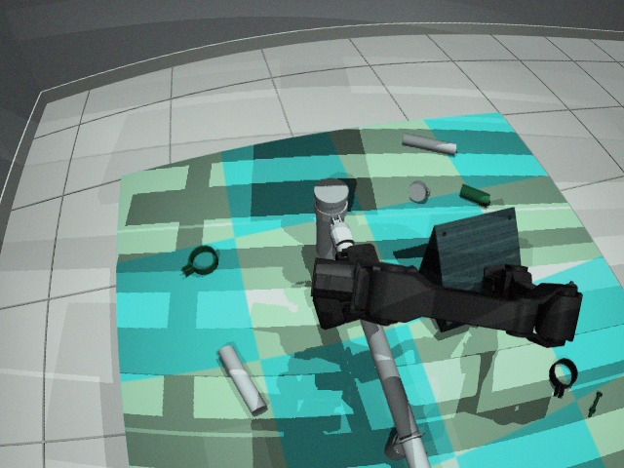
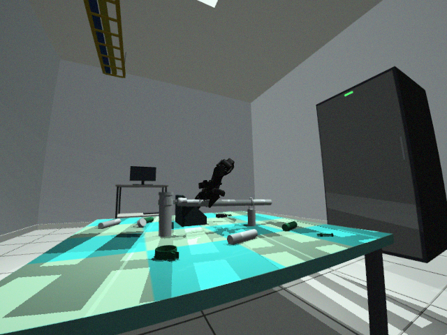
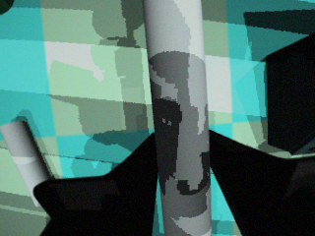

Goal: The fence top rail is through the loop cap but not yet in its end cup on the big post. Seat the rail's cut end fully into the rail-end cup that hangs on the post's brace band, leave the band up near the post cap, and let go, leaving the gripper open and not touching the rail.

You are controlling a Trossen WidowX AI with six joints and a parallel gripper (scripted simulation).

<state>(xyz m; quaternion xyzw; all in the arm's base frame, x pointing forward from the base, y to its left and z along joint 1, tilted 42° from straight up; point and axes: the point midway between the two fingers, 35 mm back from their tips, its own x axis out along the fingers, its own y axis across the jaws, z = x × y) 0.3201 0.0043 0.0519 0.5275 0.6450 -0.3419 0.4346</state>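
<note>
The grey top rail [image 1: 387,370] [image 2: 235,202] [image 3: 173,25] runs level through the loop cap [image 1: 395,446] [image 2: 251,208] on the small post. Its near-post end meets the mouth of the white rail-end cup [image 1: 342,235] [image 2: 181,201]; how deep it sits inside is hidden. The cup hangs on the brace band [image 1: 336,219], high on the big post [image 1: 324,239] [image 2: 165,220] near its cap [image 1: 331,192]. My gripper [image 2: 211,203] [image 3: 178,134] is shut on the rail between cup and loop cap, its black fingers on either side. In the top view the arm hides the fingertips.
Loose grey tubes [image 1: 242,380] [image 1: 429,144], a grey disc [image 1: 417,191] and a green cylinder [image 1: 474,194] lie around the posts. A dark green ring clamp [image 1: 215,260] [image 2: 165,251] lies left, a black one [image 1: 552,374] right near a bolt [image 1: 595,404]. A dark slanted panel [image 1: 479,247] stands beside the arm.
</note>
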